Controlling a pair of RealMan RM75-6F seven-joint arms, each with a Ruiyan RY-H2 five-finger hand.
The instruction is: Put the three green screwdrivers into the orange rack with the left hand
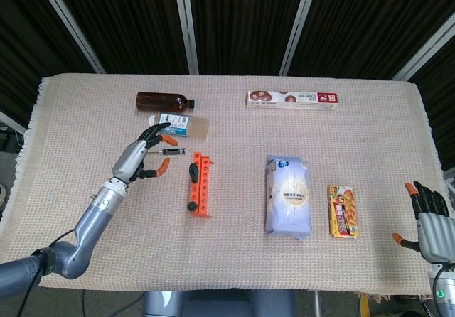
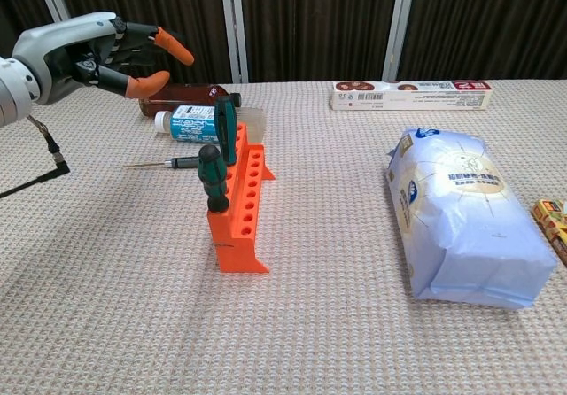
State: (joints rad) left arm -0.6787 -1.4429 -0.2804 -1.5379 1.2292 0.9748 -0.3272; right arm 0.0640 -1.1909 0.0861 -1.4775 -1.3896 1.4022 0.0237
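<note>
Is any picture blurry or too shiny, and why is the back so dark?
Head view: sharp, evenly lit; only black curtains lie behind the table. Chest view: also sharp; the white bag has soft shine, and the orange rack casts a faint shadow.

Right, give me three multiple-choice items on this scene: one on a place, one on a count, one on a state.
1. Where does the loose screwdriver lie?
A. on the cloth beside the orange rack
B. on the white bag
C. in the right hand

2. How many green screwdrivers stand in the rack?
A. none
B. two
C. three

3. What is the left hand doing?
A. gripping a bottle
B. pressing the rack
C. holding nothing, fingers apart

Answers: 1 A, its thin shaft rests on the cloth to the rack's left. 2 B, two green handles rise from the rack. 3 C, it hangs above the cloth, touching nothing.
</note>
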